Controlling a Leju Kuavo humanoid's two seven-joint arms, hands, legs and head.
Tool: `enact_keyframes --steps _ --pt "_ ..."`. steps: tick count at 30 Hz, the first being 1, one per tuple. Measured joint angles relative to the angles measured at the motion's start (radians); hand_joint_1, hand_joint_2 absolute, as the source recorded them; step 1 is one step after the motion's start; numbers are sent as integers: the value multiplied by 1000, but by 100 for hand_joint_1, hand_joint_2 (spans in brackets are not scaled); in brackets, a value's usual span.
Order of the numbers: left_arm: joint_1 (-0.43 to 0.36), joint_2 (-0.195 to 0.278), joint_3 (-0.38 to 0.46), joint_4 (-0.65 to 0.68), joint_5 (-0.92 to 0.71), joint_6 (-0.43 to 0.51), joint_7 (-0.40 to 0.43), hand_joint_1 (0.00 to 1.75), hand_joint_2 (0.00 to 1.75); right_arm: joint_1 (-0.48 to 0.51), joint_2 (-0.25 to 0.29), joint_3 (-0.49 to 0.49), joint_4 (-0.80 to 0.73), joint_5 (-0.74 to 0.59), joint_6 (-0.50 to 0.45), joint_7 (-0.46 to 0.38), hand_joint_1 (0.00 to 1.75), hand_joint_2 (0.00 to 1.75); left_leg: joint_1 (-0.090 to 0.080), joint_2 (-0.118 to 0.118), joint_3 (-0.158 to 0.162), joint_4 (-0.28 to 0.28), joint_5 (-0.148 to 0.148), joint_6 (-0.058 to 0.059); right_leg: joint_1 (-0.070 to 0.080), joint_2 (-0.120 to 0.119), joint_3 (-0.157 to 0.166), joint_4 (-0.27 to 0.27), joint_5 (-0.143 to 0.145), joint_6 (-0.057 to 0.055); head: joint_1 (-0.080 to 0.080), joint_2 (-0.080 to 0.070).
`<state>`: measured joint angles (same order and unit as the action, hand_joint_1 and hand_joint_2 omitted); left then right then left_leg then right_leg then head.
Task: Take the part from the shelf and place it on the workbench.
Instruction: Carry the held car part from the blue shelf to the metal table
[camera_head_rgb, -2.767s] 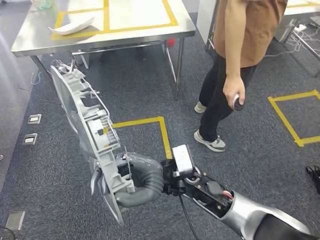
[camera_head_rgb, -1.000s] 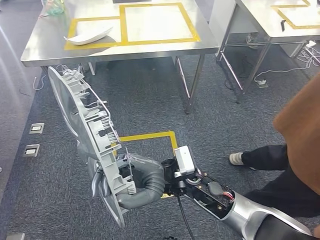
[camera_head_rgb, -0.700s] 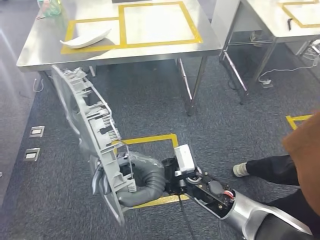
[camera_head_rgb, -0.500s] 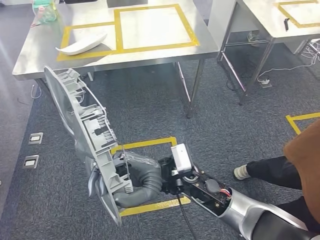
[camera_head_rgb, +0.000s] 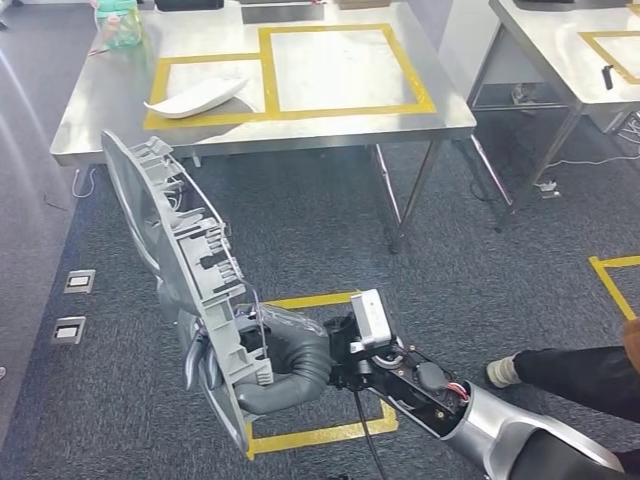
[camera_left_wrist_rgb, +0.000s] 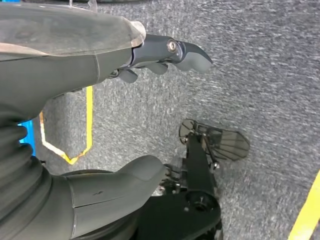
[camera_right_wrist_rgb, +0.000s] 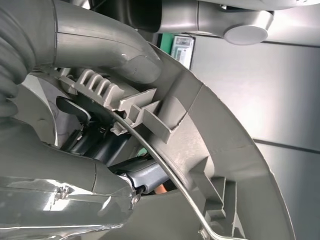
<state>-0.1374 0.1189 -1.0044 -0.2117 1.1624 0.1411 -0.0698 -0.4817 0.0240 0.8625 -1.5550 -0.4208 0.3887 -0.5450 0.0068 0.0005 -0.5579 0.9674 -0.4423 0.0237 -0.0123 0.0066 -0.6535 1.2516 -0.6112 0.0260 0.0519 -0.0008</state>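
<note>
In the head view, a steel workbench (camera_head_rgb: 113, 95) with yellow tape squares stands on grey carpet (camera_head_rgb: 317, 230); a white curved part (camera_head_rgb: 198, 96) lies near its left edge. The right hand (camera_head_rgb: 256, 365) grips the grey plastic part (camera_head_rgb: 177, 265) above the floor. In the left wrist view, the left hand (camera_left_wrist_rgb: 113, 115) holds nothing, fingers (camera_left_wrist_rgb: 170, 52) apart. No writing is readable.

Floor: dark grey carpet (camera_head_rgb: 317, 230), marked with yellow tape outlines (camera_head_rgb: 332, 432) in several places.
Floor sockets: two metal outlet plates (camera_head_rgb: 79, 281) set in the carpet, one near the other.
White tray: shallow white dish (camera_head_rgb: 198, 96) lying on a steel table inside a yellow taped rectangle.
Green item: green container (camera_head_rgb: 119, 22) at the table's far corner, blurred.
Second table: steel table (camera_head_rgb: 558, 40) beside the first, a small dark object (camera_head_rgb: 606, 76) on it.
Cables: white leads (camera_head_rgb: 555, 178) on the floor under the second table.
Person: a dark trouser leg (camera_head_rgb: 581, 368) and pale shoe (camera_head_rgb: 502, 372).
</note>
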Motion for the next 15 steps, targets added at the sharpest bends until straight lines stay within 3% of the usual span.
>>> enact_keyframes --steps 1,3,5,8,10,13,14,15 --pt "0 0 0 0 0 0 0 0 175 1 0 0 0 0 0 0 175 175 -4 -1 15 0 -10 1 5 0 2 -38 30 -9 3 0" --pt "0 -2 0 0 0 0 0 0 175 0 0 -1 1 0 0 0 175 175 -11 -3 48 -1 -31 1 20 1 29 -170 134 -38 8 0" --pt "-3 -4 0 0 0 0 0 0 175 -1 0 -2 1 0 0 -1 175 175 -14 -5 66 -5 -47 -4 32 1 55 -259 194 -59 4 0" --pt "-6 -4 0 0 -1 1 1 0 175 -2 0 -4 2 3 -9 1 175 175 -13 -4 74 -1 -52 -20 31 1 81 -289 201 -66 1 0" --pt "-7 -3 0 0 -2 2 2 0 175 -3 0 -5 2 9 -21 3 175 175 -12 -4 53 46 -65 -30 25 1 104 -307 202 -68 -2 0" --pt "-9 -4 0 0 -3 3 2 0 175 -6 1 -5 2 17 -30 3 175 175 -3 -5 -69 224 -129 -46 20 0 121 -316 193 -70 -16 0" --pt "-8 -3 0 0 -3 3 2 0 175 -5 0 -4 2 19 -31 4 175 175 1 -5 -108 266 -140 -50 20 1 126 -316 186 -70 -19 0" --pt "-6 -2 0 0 -3 4 3 0 175 -3 0 -4 3 19 -32 4 175 175 4 -5 -132 275 -131 -54 19 2 133 -316 179 -69 -21 0"
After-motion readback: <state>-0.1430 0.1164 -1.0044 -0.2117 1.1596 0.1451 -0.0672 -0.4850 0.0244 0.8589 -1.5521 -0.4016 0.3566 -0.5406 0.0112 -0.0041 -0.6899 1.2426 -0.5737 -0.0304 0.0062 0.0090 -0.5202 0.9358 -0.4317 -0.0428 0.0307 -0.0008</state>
